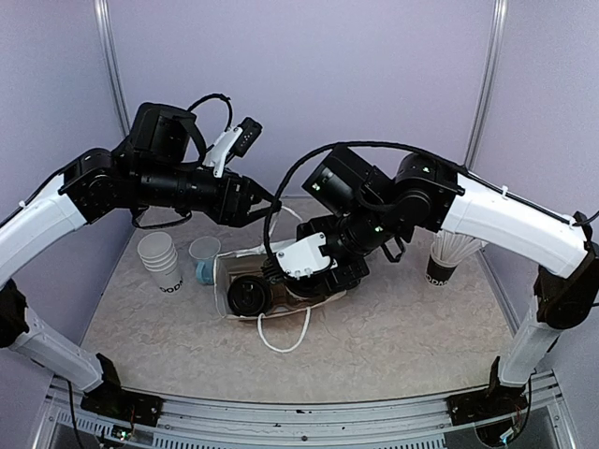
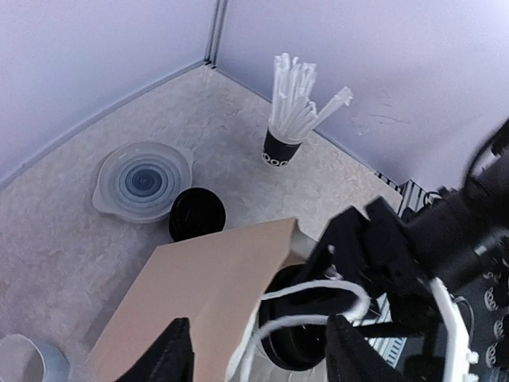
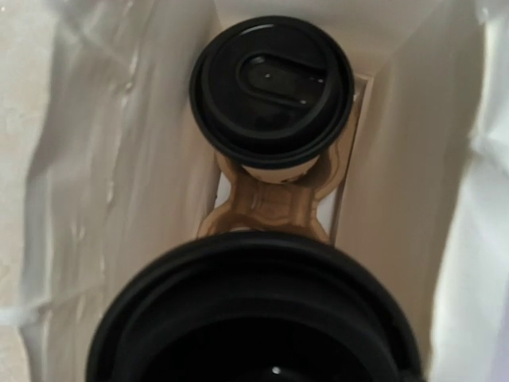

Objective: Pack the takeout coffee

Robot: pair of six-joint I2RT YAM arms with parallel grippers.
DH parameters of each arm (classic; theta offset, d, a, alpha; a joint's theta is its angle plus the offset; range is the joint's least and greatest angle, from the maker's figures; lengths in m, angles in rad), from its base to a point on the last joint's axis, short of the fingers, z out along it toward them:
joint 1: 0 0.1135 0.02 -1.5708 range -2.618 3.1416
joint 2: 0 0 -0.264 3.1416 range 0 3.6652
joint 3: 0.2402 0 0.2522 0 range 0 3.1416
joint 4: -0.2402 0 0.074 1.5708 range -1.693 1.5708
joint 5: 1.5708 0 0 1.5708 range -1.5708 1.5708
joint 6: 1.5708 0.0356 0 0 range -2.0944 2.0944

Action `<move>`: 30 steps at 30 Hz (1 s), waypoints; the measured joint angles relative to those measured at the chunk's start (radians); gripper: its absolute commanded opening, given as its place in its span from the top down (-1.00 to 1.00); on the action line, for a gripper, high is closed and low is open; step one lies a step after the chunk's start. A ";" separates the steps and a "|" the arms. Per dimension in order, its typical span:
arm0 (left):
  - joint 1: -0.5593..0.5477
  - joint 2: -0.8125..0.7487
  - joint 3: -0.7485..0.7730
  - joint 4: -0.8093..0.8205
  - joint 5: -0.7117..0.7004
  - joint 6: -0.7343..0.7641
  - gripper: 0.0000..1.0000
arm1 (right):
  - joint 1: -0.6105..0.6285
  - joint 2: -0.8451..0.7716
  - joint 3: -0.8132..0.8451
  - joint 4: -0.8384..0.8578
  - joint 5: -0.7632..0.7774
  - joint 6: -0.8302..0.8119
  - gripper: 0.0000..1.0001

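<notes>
left tool (image 2: pixel 262 344) released | right tool (image 1: pixel 271 281): cannot tell | right wrist alone: second lidded cup (image 3: pixel 270 87) behind takeout coffee (image 3: pixel 254 318)

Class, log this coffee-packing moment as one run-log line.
left gripper: open over bag | right gripper: at bag mouth, grip unclear | far lidded cup: seated in carrier inside bag

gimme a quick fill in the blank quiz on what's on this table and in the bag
The straws stand in a ___ cup. The mug next to the stack of white cups is light ___. The brown paper bag has ___ handles. Inside the bag, the takeout coffee standing in the cardboard carrier is closed with a black ___.
Missing words: black; blue; white; lid.
</notes>
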 measured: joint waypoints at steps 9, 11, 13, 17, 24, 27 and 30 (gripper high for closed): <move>0.206 -0.154 -0.098 0.104 -0.027 -0.007 -0.25 | 0.002 -0.017 -0.062 0.045 0.024 -0.004 0.20; 0.259 -0.111 -0.122 0.132 -0.023 -0.006 -0.24 | 0.002 -0.024 -0.093 0.064 0.035 -0.011 0.21; 0.286 -0.027 -0.125 0.159 -0.012 0.000 -0.22 | 0.003 -0.035 -0.135 0.090 0.049 -0.023 0.21; 0.324 0.172 -0.126 0.192 0.028 0.016 -0.18 | 0.016 -0.066 -0.221 0.153 0.092 -0.054 0.21; 0.362 0.405 -0.090 0.195 0.116 0.034 -0.14 | 0.031 -0.111 -0.313 0.228 0.138 -0.100 0.21; 0.361 0.478 -0.061 0.201 0.156 0.043 -0.12 | 0.031 -0.114 -0.336 0.257 0.147 -0.109 0.22; 0.361 0.536 -0.035 0.200 0.194 0.049 -0.12 | 0.031 -0.114 -0.364 0.284 0.151 -0.120 0.23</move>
